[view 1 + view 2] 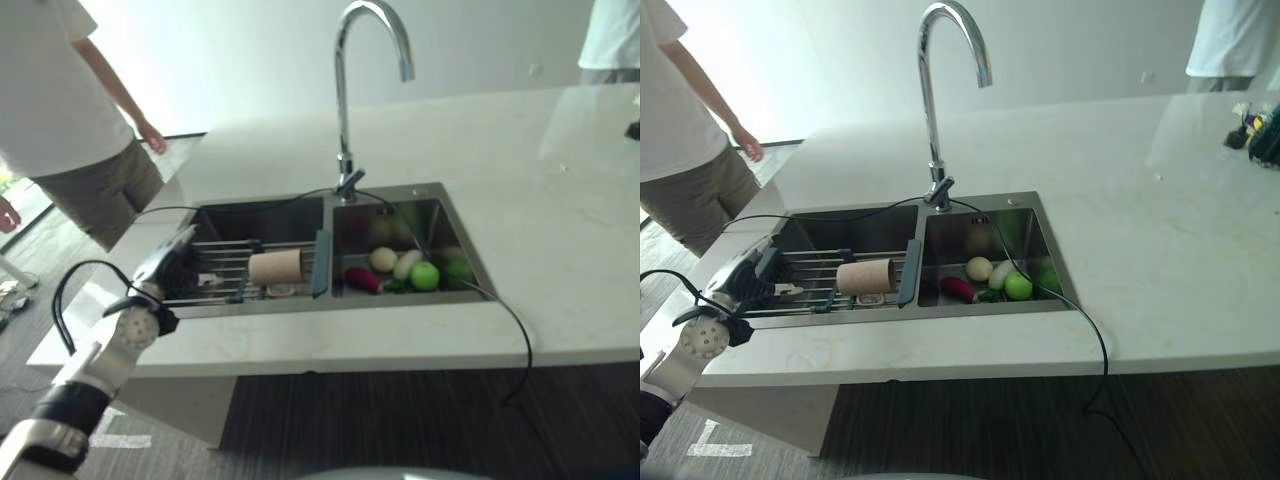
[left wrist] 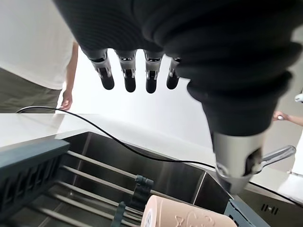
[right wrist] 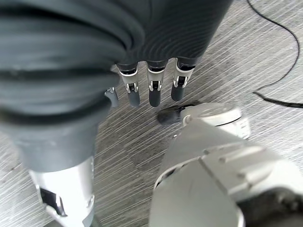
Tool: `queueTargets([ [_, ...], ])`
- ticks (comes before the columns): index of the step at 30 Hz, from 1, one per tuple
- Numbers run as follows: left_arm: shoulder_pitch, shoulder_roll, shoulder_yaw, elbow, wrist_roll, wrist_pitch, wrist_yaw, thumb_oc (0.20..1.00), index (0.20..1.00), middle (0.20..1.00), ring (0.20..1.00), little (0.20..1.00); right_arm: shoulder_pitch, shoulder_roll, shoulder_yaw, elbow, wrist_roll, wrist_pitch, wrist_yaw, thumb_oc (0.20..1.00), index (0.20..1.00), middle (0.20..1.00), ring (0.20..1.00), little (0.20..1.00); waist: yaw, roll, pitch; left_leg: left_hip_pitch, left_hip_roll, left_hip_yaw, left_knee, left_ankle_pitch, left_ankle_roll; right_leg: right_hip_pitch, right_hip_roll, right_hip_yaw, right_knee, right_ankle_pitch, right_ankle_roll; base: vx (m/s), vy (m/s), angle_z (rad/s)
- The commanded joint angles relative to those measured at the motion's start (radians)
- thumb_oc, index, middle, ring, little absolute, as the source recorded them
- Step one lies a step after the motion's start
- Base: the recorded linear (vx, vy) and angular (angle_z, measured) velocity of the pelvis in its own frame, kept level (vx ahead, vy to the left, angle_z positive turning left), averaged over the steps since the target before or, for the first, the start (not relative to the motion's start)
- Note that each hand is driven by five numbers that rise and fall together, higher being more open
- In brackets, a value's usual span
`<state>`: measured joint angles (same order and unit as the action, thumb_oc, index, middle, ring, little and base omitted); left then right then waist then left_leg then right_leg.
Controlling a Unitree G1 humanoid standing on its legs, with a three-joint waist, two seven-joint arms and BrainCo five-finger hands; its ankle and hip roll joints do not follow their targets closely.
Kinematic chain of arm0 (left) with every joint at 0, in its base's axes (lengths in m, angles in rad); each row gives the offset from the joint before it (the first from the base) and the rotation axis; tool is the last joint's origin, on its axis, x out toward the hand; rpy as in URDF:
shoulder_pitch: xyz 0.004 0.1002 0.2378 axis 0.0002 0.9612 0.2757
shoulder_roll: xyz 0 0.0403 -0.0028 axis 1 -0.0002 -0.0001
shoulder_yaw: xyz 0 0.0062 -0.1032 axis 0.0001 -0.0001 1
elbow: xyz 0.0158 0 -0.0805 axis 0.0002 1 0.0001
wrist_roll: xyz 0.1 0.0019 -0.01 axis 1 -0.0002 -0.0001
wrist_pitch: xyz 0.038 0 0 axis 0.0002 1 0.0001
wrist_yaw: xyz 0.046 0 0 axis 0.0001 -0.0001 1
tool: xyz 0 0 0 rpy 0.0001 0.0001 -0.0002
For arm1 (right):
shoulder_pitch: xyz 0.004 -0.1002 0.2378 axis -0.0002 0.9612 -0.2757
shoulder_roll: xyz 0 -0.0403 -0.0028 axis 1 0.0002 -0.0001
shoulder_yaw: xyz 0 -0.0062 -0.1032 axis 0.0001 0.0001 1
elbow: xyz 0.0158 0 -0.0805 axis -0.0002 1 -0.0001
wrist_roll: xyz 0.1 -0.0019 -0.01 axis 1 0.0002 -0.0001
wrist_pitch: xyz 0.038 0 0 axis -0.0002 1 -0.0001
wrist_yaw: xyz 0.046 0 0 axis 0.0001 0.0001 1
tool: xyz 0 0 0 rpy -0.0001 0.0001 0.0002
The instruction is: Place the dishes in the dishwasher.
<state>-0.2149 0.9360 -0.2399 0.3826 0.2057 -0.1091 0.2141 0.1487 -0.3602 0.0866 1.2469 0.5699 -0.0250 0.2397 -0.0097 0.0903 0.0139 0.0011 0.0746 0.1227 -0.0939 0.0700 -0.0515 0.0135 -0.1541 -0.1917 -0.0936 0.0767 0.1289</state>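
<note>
One beige cylindrical cup (image 1: 275, 267) lies on the metal-rod sink rack (image 1: 215, 262); left hand (image 2: 137, 71) and right hand (image 3: 150, 87) hang with fingers relaxed, holding nothing.

Person (image 1: 70, 110) at the left cut off by the picture's top edge, second person (image 1: 1230, 45) at the far table corner also cut off, small dark things (image 1: 1255, 130) at the right edge too blurred to tell, cup (image 2: 182, 215) cut by the bottom edge only in the left wrist view.
</note>
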Motion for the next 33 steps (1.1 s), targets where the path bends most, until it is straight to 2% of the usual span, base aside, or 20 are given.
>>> queueTargets([
  [1, -0.148, 0.074, 0.049, 0.048, -0.004, -0.026, 0.080, 1.000, 1.000, 1.000, 1.000, 1.000, -0.076, 0.003, 0.028, 0.004, 0.012, -0.005, 0.016, 1.000, 1.000, 1.000, 1.000, 1.000, -0.021, -0.026, 0.073, 0.024, -0.073, 0.008, 0.007, -0.040, 0.038, 0.006, -0.008, 0.032, 0.007, 0.037, 0.021, -0.02, 0.032, -0.02],
  [5, -0.173, 0.094, 0.034, 0.064, -0.007, -0.058, 0.076, 1.000, 1.000, 1.000, 1.000, 1.000, -0.080, -0.008, 0.029, -0.010, 0.015, -0.016, 0.025, 1.000, 1.000, 1.000, 1.000, 1.000, -0.029, -0.018, 0.092, 0.006, -0.077, 0.008, 0.007, -0.035, 0.038, -0.018, -0.010, 0.046, 0.006, 0.046, 0.024, -0.02, 0.023, -0.08],
  [17, -0.345, 0.154, -0.106, 0.089, 0.009, -0.050, 0.019, 1.000, 1.000, 1.000, 1.000, 1.000, -0.142, -0.037, 0.050, -0.040, 0.058, -0.027, 0.030, 1.000, 1.000, 1.000, 1.000, 1.000, -0.049, -0.004, 0.174, -0.053, -0.089, 0.004, 0.007, -0.017, 0.038, -0.082, -0.014, 0.078, 0.006, 0.072, 0.030, -0.07, 0.008, -0.04],
  [28, -0.462, 0.188, -0.212, 0.119, -0.018, -0.051, -0.088, 1.000, 1.000, 1.000, 1.000, 1.000, -0.179, -0.053, 0.049, -0.037, 0.076, -0.044, 0.040, 1.000, 1.000, 1.000, 1.000, 1.000, -0.056, -0.004, 0.229, -0.093, -0.091, 0.006, 0.007, -0.002, 0.034, -0.125, -0.018, 0.085, 0.009, 0.092, 0.035, -0.04, 0.001, -0.02],
  [33, -0.511, 0.203, -0.253, 0.113, -0.050, -0.033, -0.198, 1.000, 1.000, 1.000, 1.000, 1.000, -0.201, -0.055, 0.056, -0.042, 0.087, -0.056, 0.041, 1.000, 1.000, 1.000, 1.000, 1.000, -0.051, -0.004, 0.257, -0.113, -0.092, 0.004, 0.007, 0.006, 0.033, -0.144, -0.023, 0.081, 0.011, 0.102, 0.038, -0.04, 0.000, 0.00],
])
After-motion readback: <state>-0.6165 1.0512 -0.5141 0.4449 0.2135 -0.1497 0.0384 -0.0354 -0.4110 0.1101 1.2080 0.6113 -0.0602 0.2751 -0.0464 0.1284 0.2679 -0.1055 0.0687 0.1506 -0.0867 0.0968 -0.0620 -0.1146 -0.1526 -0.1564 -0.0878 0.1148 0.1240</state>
